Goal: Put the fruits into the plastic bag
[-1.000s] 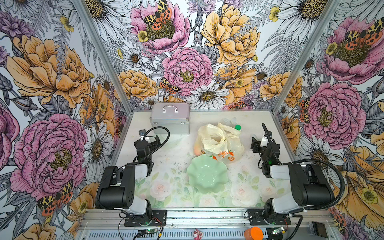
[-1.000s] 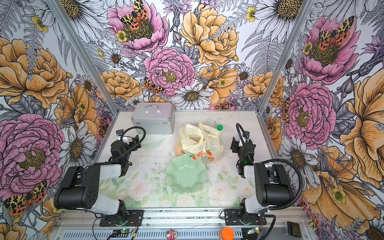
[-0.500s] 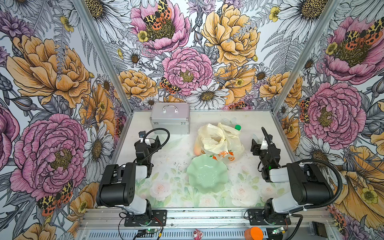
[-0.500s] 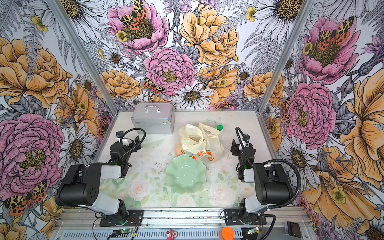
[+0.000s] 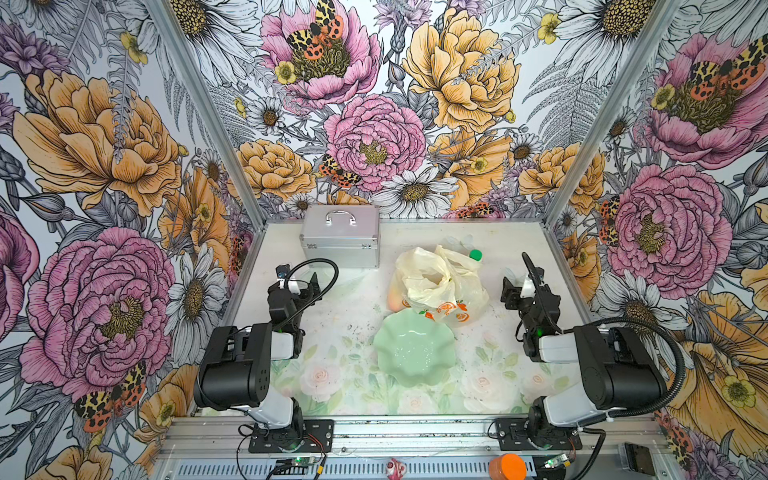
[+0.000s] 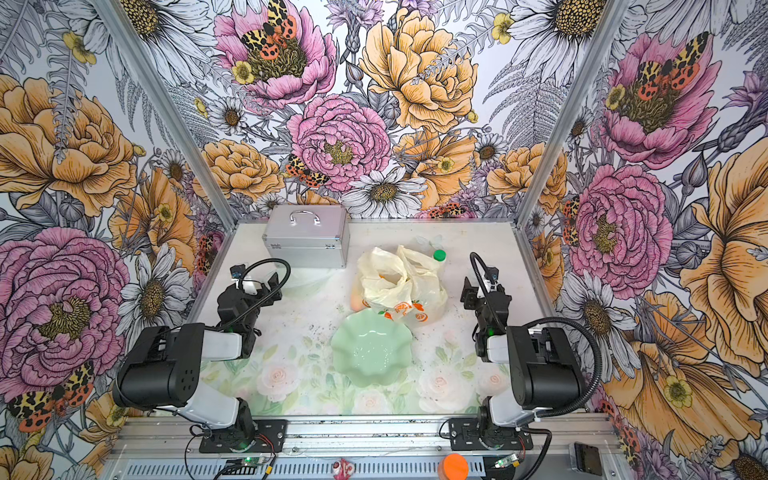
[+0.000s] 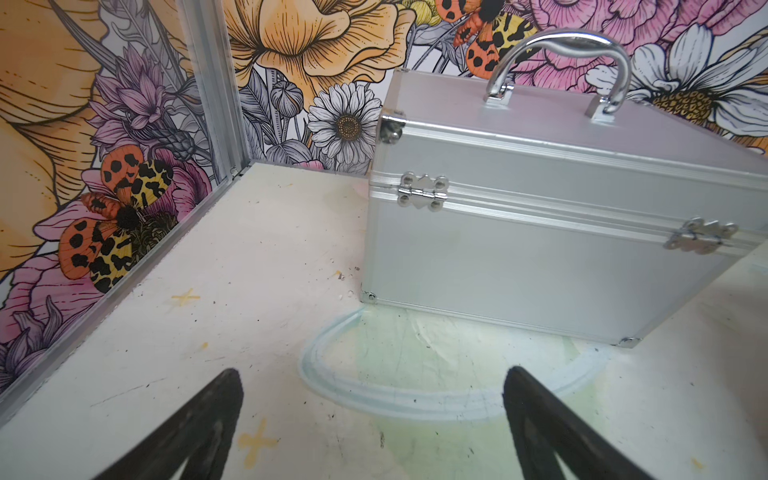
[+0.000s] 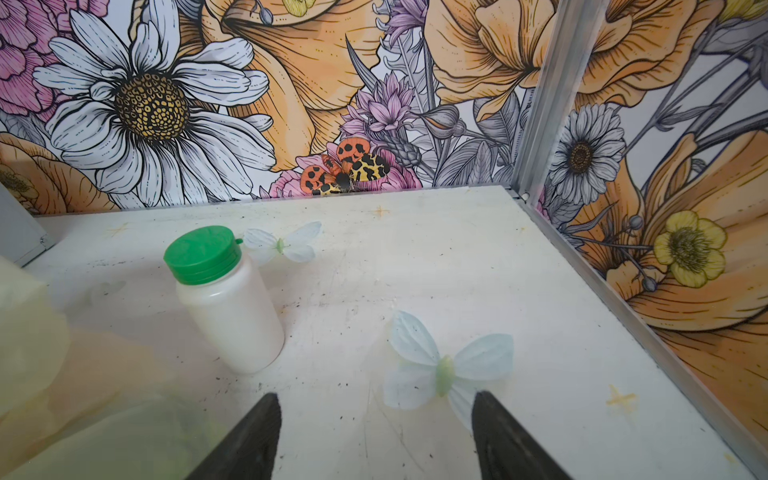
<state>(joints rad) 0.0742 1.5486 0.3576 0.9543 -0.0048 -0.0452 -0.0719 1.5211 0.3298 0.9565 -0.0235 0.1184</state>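
Observation:
The pale-yellow plastic bag (image 5: 436, 286) (image 6: 401, 282) lies crumpled at mid-table, bulging, with orange prints near its front. One peach-orange fruit (image 5: 394, 297) (image 6: 355, 301) shows at the bag's left edge, and I cannot tell whether it lies inside. Other fruits are hidden. My left gripper (image 5: 309, 284) (image 7: 372, 382) is open and empty over bare table, left of the bag. To the bag's right my right gripper (image 5: 509, 286) (image 8: 376, 399) is also open and empty. The bag's side (image 8: 29, 332) fills one edge of the right wrist view.
A wavy pale green dish (image 5: 413, 353) sits empty in front of the bag. The silver metal case (image 5: 340, 237) (image 7: 540, 216) stands at the back left, close ahead of the left gripper. Behind the bag stands a white bottle with a green cap (image 5: 475, 254) (image 8: 226, 299).
The right gripper has drifted a little toward the bag. The left arm has barely shifted. The bag and dish lie as before.

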